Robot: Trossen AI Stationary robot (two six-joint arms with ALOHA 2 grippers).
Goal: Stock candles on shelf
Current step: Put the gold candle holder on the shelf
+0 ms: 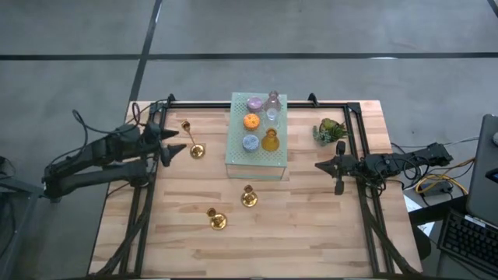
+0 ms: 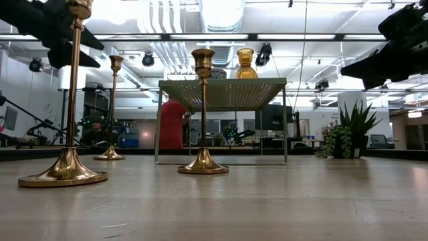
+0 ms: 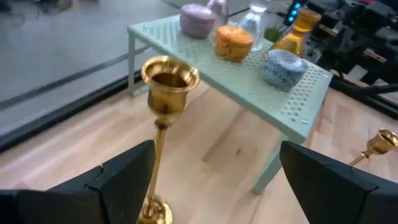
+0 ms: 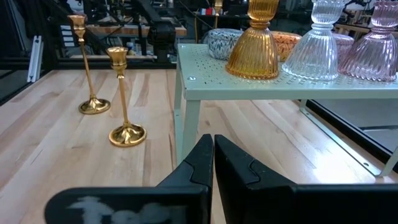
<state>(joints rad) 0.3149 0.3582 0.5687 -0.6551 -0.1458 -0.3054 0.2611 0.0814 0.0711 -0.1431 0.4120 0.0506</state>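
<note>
The mint-green shelf (image 1: 257,159) stands on its legs at the table's middle. On its mesh top stand a lilac candle (image 1: 255,103), an orange one (image 1: 251,121), a pale blue one (image 1: 250,142), an amber ribbed one (image 1: 270,141), a clear one (image 4: 320,43) and a mauve-pink one (image 4: 379,46). My left gripper (image 1: 173,141) is open and empty, left of the shelf. A brass candlestick (image 3: 163,93) stands just ahead of its fingers. My right gripper (image 1: 320,165) is shut and empty, right of the shelf, pointing at it.
Three brass candlesticks stand on the table: one (image 1: 195,148) by my left gripper, two (image 1: 249,197) (image 1: 216,219) nearer the front edge. A small green plant (image 1: 330,129) stands right of the shelf. A black metal frame (image 1: 352,117) runs along the table's sides and back.
</note>
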